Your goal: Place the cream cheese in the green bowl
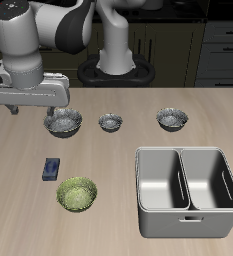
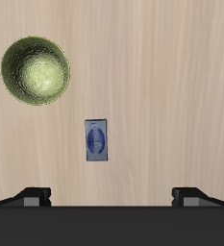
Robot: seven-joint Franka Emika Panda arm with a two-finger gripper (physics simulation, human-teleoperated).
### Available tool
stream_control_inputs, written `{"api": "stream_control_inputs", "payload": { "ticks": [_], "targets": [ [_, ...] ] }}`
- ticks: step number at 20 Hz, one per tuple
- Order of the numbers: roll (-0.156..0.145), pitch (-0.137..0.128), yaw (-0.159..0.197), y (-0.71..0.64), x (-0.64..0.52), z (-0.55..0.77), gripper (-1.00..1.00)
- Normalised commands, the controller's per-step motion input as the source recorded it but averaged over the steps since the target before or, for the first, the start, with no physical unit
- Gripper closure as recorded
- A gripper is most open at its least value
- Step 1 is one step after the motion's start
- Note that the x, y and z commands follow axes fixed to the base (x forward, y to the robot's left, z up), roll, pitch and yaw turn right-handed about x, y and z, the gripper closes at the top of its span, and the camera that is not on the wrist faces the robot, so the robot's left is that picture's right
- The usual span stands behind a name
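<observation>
Exterior view: a Franka arm stands at the back of a pale wood worktop (image 1: 113,170), its wrist held high over the area w/ the task items. The claw's two fingers show below the hand, standing wide apart. The cream cheese (image 1: 51,168), a small flat dark-blue box, lies on the worktop, apart from everything. The green bowl (image 1: 76,194) sits near it, closer to the front edge, not touching. Three grey metal bowls (image 1: 63,123) (image 1: 110,122) (image 1: 171,119) line up farther back. A grey two-section bin (image 1: 187,189) sits by the front edge, wholly in view.

Wrist view: looks straight down. The cream cheese (image 2: 96,140) lies flat, label up, between the two fingertips (image 2: 36,197), which stand wide apart w/ nothing held. The green bowl (image 2: 36,71) is off to one side, well clear of the box.

Step, as judged: approach, pre-grasp; nothing picked yet. Next move likely calls for a straight descent, the jaws closing across the box's narrow width, then a lift and carry to the bowl.

Hard to tell: height above the box; label print unreadable.
</observation>
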Motion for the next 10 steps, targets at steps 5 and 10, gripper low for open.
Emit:
{"api": "stream_control_inputs", "payload": {
  "ticks": [5,10],
  "targets": [
    [0.043,0.022,-0.022,0.06,0.0,-0.32,-1.0],
    [0.028,0.005,-0.012,-0.04,0.01,-0.34,-1.0]
  ]
}}
